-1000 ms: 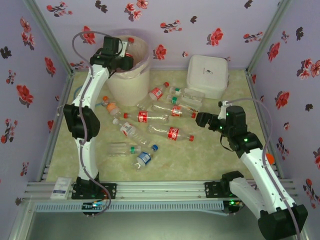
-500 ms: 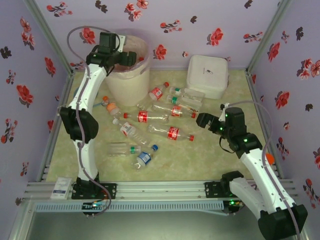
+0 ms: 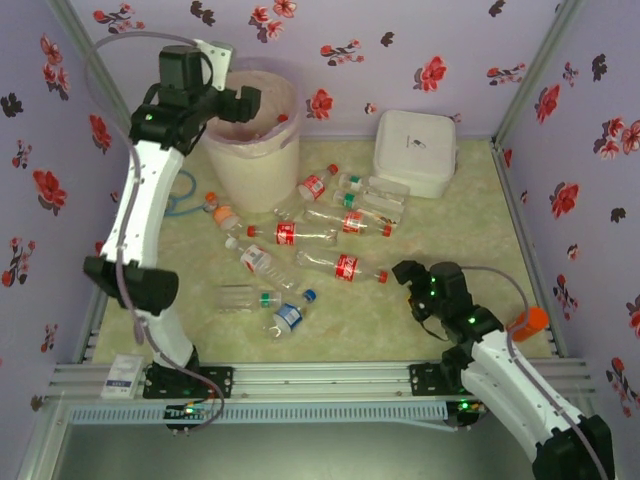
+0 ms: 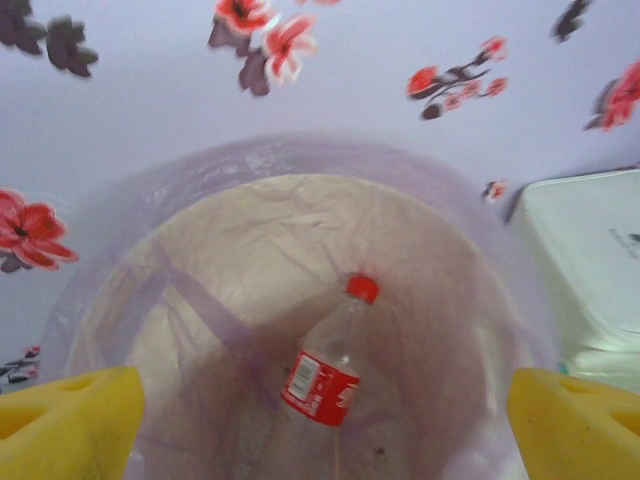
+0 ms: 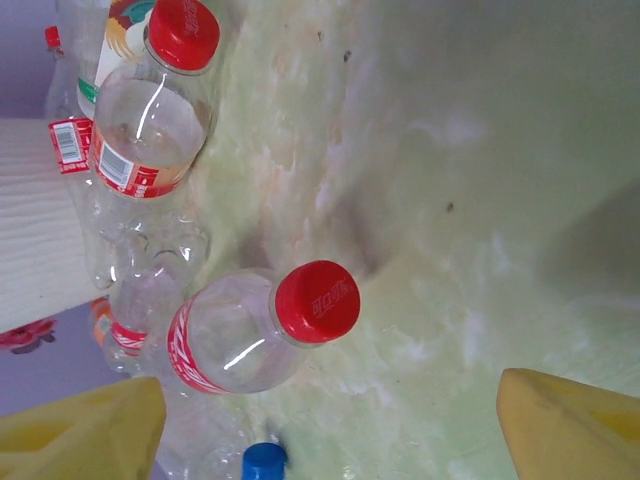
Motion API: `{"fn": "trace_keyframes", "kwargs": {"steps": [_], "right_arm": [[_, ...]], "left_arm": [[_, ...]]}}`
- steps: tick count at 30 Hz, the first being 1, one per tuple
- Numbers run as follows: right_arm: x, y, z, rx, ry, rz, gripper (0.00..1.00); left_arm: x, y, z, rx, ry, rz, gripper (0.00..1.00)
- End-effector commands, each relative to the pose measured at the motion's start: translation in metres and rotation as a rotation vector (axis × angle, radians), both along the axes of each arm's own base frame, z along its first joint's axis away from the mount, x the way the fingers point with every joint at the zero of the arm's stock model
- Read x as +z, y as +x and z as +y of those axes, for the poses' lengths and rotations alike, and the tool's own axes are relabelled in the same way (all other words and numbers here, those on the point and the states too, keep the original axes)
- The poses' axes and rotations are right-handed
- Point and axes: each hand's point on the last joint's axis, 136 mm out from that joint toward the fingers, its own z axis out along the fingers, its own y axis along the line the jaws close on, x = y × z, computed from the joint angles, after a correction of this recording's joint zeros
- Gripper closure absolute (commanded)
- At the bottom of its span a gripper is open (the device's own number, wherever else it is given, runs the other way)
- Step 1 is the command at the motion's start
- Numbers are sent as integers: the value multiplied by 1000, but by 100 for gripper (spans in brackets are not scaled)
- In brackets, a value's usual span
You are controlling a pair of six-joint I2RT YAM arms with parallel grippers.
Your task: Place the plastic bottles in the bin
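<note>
The left gripper (image 3: 243, 101) hangs over the left rim of the bin (image 3: 252, 172), its yellow pads (image 4: 70, 425) spread wide and holding nothing. Inside the bin, one red-labelled bottle (image 4: 322, 385) with a red cap leans cap-up against the pink liner (image 4: 250, 230). The other plastic bottles (image 3: 300, 235) lie on their sides on the table (image 3: 400, 330), scattered in front of the bin and toward its right. An orange-capped bottle (image 3: 222, 214) lies just in front of the bin's base. The right gripper (image 3: 408, 272) sits low over the table, well in front of the bin and to its right, jaws apart and gripping nothing. A red-capped bottle (image 5: 240, 345) lies just ahead of it, cap toward the wrist camera. The white lidded box (image 3: 417, 150) stands to the right of the bin.
</note>
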Motion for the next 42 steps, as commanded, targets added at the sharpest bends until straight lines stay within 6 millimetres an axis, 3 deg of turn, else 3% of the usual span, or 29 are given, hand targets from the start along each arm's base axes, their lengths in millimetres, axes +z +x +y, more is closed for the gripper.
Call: {"fn": "trace_keyframes", "kwargs": {"steps": [1, 7, 13, 17, 21, 28, 33, 42], "right_arm": [[14, 16, 6, -100, 94, -44, 13], [5, 20, 33, -45, 108, -4, 10], [-4, 34, 59, -18, 120, 7, 6], [-6, 44, 62, -33, 90, -7, 5], [-9, 52, 53, -96, 47, -25, 3], [-21, 55, 42, -145, -10, -12, 9], [-23, 61, 49, -136, 4, -20, 16], [-27, 65, 52, -131, 8, -25, 39]], "left_arm": [[-5, -45, -18, -76, 56, 17, 6], [-53, -106, -45, -157, 77, 60, 6], [-113, -144, -60, -188, 11, 165, 2], [-156, -164, -72, -227, 30, 242, 0], [-181, -180, -75, -243, 26, 275, 0], [-190, -193, -69, -232, -20, 264, 0], [-190, -192, -70, -227, -23, 270, 0], [-196, -186, -74, -219, -39, 269, 0]]}}
